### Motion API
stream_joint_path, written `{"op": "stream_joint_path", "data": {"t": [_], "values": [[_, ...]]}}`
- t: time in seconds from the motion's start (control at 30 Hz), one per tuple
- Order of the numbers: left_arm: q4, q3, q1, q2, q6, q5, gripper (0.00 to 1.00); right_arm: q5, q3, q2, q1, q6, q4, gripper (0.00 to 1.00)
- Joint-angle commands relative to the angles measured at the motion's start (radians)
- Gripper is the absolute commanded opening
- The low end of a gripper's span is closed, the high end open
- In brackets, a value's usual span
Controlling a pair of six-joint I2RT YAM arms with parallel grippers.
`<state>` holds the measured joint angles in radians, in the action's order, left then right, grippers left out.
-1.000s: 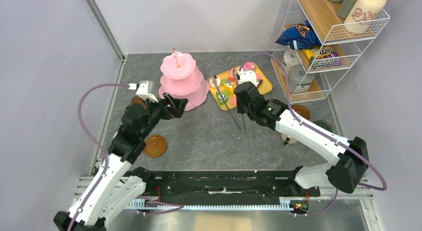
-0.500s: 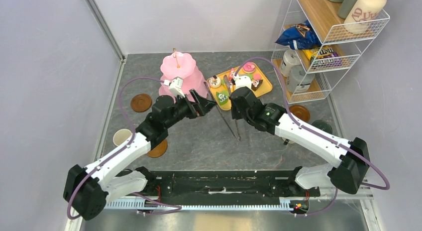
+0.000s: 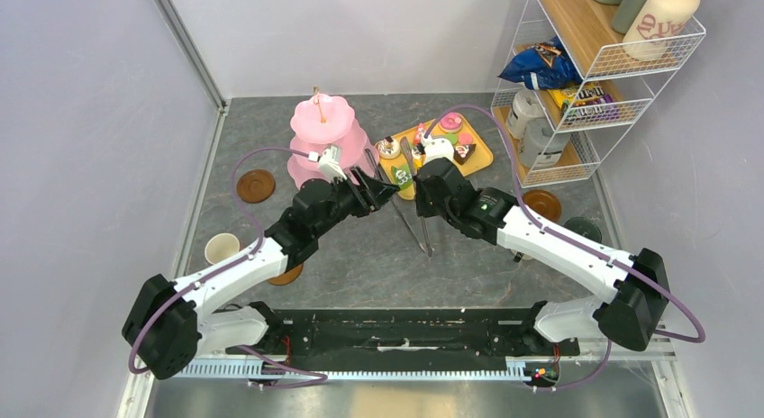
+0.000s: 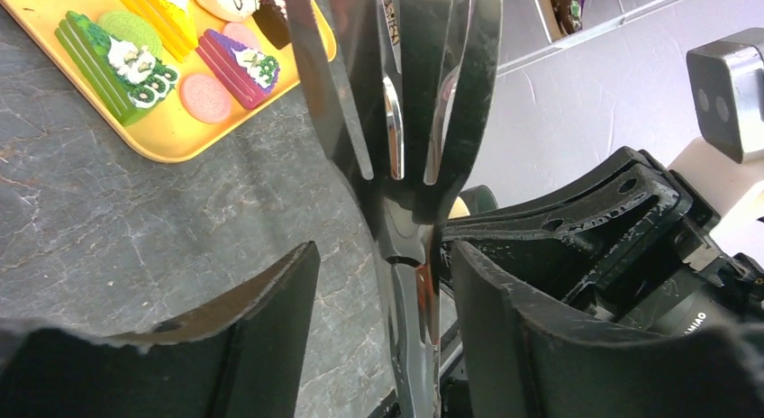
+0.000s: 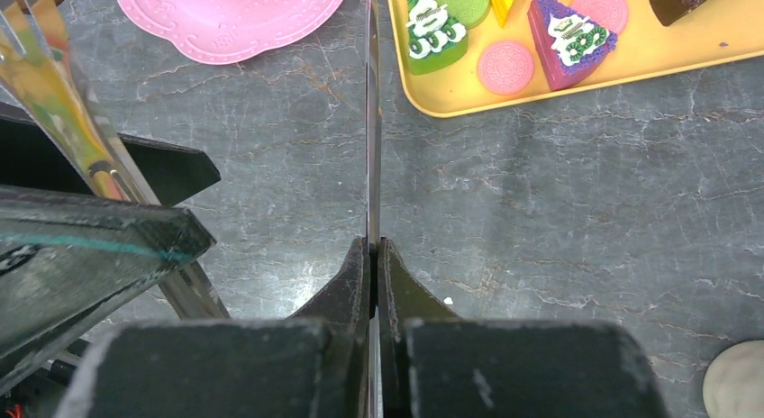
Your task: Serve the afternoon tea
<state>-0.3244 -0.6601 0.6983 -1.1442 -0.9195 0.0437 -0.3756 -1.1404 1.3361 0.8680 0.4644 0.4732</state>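
Metal tongs point(image 3: 417, 229) stand tilted over the table between my two arms. My right gripper point(image 5: 374, 242) is shut on one thin arm of the tongs point(image 5: 372, 121), seen edge-on. My left gripper point(image 4: 383, 251) is open around the other, slotted arm point(image 4: 396, 121), which passes between its fingers point(image 4: 270, 296) nearer the right one. Beyond lies a yellow tray point(image 5: 468, 98) with a green cake wedge point(image 5: 432, 31), a purple wedge point(image 5: 568, 31) and a pink macaron point(image 5: 504, 67). The pink three-tier stand point(image 3: 324, 143) is left of the tray point(image 3: 482, 152).
Brown saucers lie at the left point(image 3: 255, 186), under my left arm point(image 3: 286, 274) and at the right point(image 3: 545, 202). A cream mug point(image 3: 221, 249) stands near the left edge and a dark mug point(image 3: 586, 229) at the right. A wire rack point(image 3: 595, 76) fills the back right corner.
My left arm has swung right from in front of the pink stand to the tongs, and its jaws have narrowed around one tong arm. The right gripper shifted the tongs slightly left.
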Motion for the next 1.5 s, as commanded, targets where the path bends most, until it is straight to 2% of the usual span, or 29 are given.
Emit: {"op": "stream_joint_path", "data": {"t": [0.0, 0.1, 0.27, 0.43, 0.5, 0.6, 0.83, 0.93, 1.13, 1.47], "values": [[-0.090, 0.020, 0.007, 0.002, -0.053, -0.040, 0.59, 0.013, 0.002, -0.004, 0.005, 0.028, -0.049, 0.00], [-0.090, 0.031, 0.008, 0.007, -0.062, -0.077, 0.52, 0.017, 0.007, -0.003, 0.006, 0.029, -0.062, 0.00], [-0.100, 0.048, 0.008, 0.012, -0.078, -0.086, 0.29, 0.030, 0.023, 0.001, 0.006, 0.042, -0.086, 0.00], [-0.106, 0.062, 0.007, 0.018, -0.096, -0.088, 0.14, 0.038, 0.039, -0.008, 0.006, 0.054, -0.111, 0.01], [-0.119, 0.073, 0.007, 0.024, -0.106, -0.091, 0.11, 0.036, 0.043, -0.017, 0.007, 0.060, -0.110, 0.11], [-0.136, 0.087, 0.007, 0.032, -0.117, -0.100, 0.08, 0.030, 0.057, -0.043, 0.006, 0.063, -0.125, 0.35], [-0.135, 0.107, 0.007, 0.059, -0.119, -0.127, 0.05, 0.087, 0.144, -0.137, 0.005, 0.025, -0.240, 0.81], [-0.116, 0.102, 0.008, 0.071, -0.117, -0.142, 0.05, 0.161, 0.174, -0.160, 0.006, -0.014, -0.290, 0.92], [-0.099, 0.095, 0.007, 0.080, -0.130, -0.143, 0.06, 0.256, 0.207, -0.142, 0.007, -0.063, -0.306, 0.97], [-0.085, 0.089, 0.007, 0.080, -0.174, -0.152, 0.06, 0.285, 0.159, -0.061, 0.039, -0.117, -0.278, 0.95]]}}
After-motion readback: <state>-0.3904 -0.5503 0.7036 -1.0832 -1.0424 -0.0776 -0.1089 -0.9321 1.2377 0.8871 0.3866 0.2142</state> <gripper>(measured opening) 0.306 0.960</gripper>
